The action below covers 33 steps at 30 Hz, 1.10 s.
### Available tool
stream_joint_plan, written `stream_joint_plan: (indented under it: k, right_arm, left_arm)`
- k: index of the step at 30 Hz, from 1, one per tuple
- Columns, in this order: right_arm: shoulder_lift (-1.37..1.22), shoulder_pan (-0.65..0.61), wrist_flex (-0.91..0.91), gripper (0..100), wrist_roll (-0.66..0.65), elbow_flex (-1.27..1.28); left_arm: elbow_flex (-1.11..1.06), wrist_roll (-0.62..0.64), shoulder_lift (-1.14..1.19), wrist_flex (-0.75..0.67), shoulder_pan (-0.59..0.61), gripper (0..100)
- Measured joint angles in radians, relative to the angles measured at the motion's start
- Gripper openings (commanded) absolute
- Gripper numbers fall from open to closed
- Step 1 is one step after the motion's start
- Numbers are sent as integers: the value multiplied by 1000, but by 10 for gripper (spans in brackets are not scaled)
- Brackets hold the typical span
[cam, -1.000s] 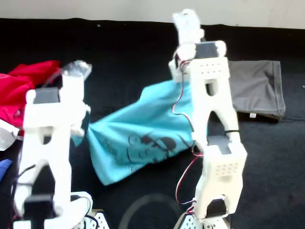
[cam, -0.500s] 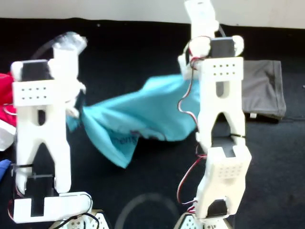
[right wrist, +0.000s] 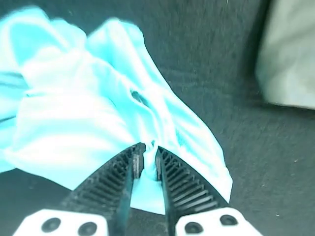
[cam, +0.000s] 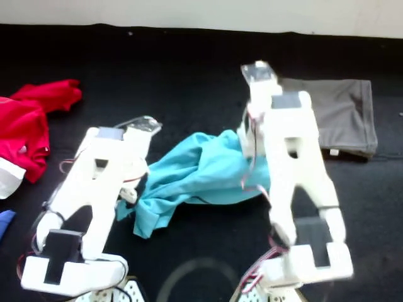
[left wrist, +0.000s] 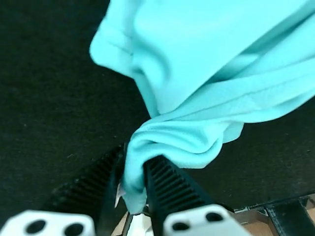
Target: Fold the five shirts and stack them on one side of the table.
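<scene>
The teal shirt [cam: 201,167] lies bunched in the middle of the counter [cam: 176,69], with its long axis running left to right between the two arms. The left hand [left wrist: 133,182] pinches a fold at one end, and the right hand [right wrist: 146,167] pinches the other. The folded gray shirt [cam: 343,116] lies toward the right edge, nearer to the right arm. I can read no writing.

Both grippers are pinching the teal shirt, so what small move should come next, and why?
Probably draw the left gripper and right gripper apart, low over the table, to stretch the shirt flat. Each is shut on a pinch of cloth, and the shirt lies bunched in folds between them, too crumpled to fold.
</scene>
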<state>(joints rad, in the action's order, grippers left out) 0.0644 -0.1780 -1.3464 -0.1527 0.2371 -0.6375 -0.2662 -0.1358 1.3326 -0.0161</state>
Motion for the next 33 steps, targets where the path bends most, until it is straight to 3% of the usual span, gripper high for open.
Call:
stream_joint_plan:
  k: [3,6,10,13,18,33]
  right_arm:
    - [143,17,106,5,0,252]
    - [222,46,132,5,0,347]
    - [238,114,146,5,0,371]
    - [238,161,147,5,0,371]
    - [238,189,147,5,0,373]
    - [238,192,147,5,0,373]
  left_arm:
    - [-2,0,0,-5,-54,13]
    - [8,0,0,0,-120,33]
    - [101,0,0,147,-203,105]
    - [204,0,0,275,-213,105]
    - [358,0,0,351,-127,105]
    - [390,0,3,359,117,107]
